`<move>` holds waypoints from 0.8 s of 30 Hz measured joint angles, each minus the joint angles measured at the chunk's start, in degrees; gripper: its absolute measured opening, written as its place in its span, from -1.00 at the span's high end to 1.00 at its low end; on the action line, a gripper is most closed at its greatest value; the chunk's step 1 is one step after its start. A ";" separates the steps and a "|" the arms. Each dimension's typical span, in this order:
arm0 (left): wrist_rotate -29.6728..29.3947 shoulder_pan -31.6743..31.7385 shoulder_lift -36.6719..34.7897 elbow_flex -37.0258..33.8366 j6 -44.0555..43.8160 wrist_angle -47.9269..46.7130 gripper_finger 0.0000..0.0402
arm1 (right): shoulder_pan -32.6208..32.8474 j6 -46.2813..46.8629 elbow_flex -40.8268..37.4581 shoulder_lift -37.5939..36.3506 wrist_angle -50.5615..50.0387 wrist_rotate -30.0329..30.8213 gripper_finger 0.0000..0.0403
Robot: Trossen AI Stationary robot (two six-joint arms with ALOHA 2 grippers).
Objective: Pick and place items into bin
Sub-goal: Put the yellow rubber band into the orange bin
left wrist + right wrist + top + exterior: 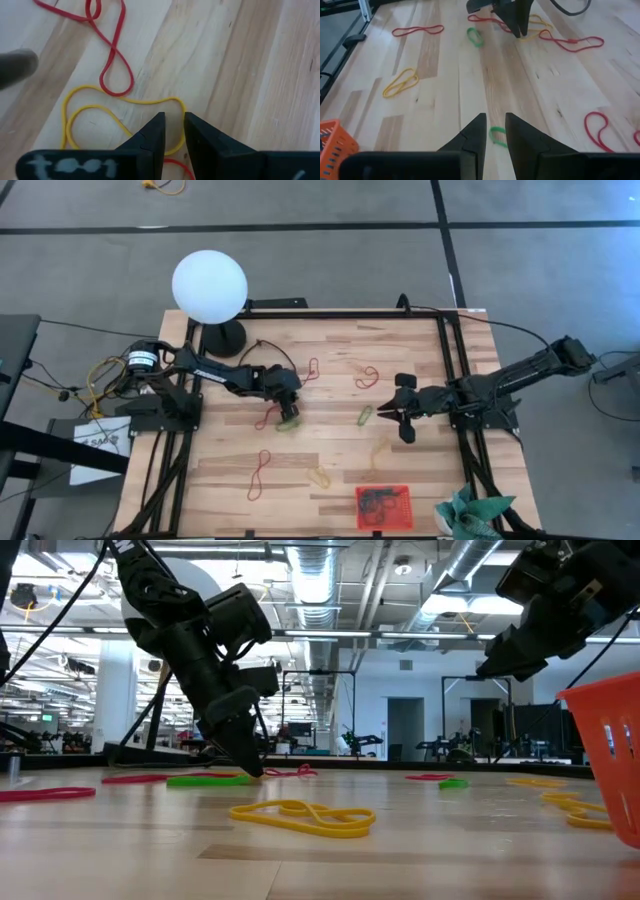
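Rubber bands are scattered over the wooden surface [330, 470]. In the high view, a red band [259, 474] near the front left is laid with its long axis running front to back, twisted into a figure eight. A yellow band [318, 477] lies beside it toward the bin [384, 506], which is set at the front edge, right of centre, with dark bands inside. A green band [365, 415] near the middle is laid on a diagonal, and further red bands [368, 376] are seen toward the back.

The left end effector [173, 120] is lowered to the surface at a yellow band [120, 120]; its fingers are nearly together, a narrow gap is seen between the tips, and whether anything is pinched cannot be told. A red band [112, 55] is laid just beyond the yellow one, its long axis pointing away from the fingers.

The right end effector [495, 121] is held above the surface right of centre, fingers nearly together with a narrow gap and nothing seen between them; a small green band [497, 136] lies below the tips.

A white globe lamp [209, 286] stands at the back left corner and a teal-leaved plant [468, 516] at the front right. Beyond the surface, a large open hall with ceiling ducts and strip lights is shown in the low view.
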 joint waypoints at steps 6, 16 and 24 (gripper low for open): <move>-0.13 -0.53 0.07 0.00 -0.72 0.19 0.69 | -0.11 0.70 0.00 0.00 0.62 0.00 0.67; -0.04 -0.75 0.11 0.00 -0.70 0.18 0.69 | -0.37 -0.99 0.00 0.00 3.00 -7.48 0.67; 0.92 -0.77 0.11 0.00 -0.69 -0.38 0.69 | -0.37 -1.74 0.00 0.00 3.61 -7.50 0.67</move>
